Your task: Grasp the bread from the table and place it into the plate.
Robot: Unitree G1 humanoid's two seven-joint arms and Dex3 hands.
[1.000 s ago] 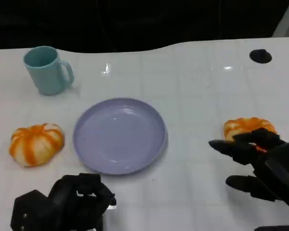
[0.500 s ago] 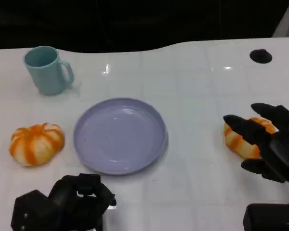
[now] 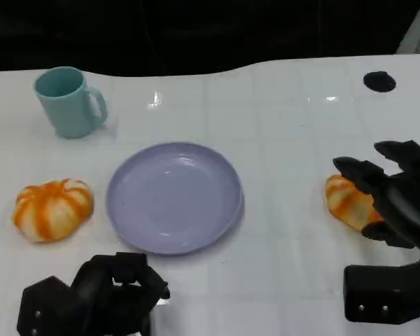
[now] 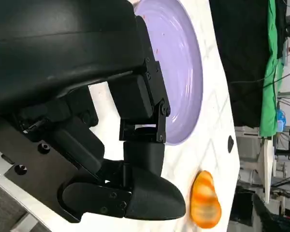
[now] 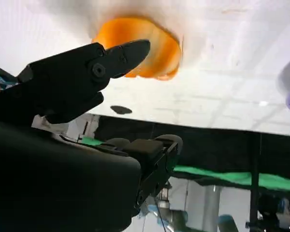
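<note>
Just beneath the spread fingers of the right hand (image 3: 392, 203) lies a bread (image 3: 346, 201), not yet gripped. The plate (image 3: 173, 197) sits to that hand's left. The left hand (image 3: 91, 297) rests curled, holding nothing.

The right robot hand (image 3: 395, 203) has moved further right and forward over the right-hand bread (image 3: 347, 203). Its fingers (image 3: 360, 172) now reach past the bread's far side, still spread.

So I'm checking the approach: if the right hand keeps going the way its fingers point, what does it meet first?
Most likely the bread on the right: the right hand is open over it, fingers reaching across its top. Whether they already touch it is unclear.
</note>
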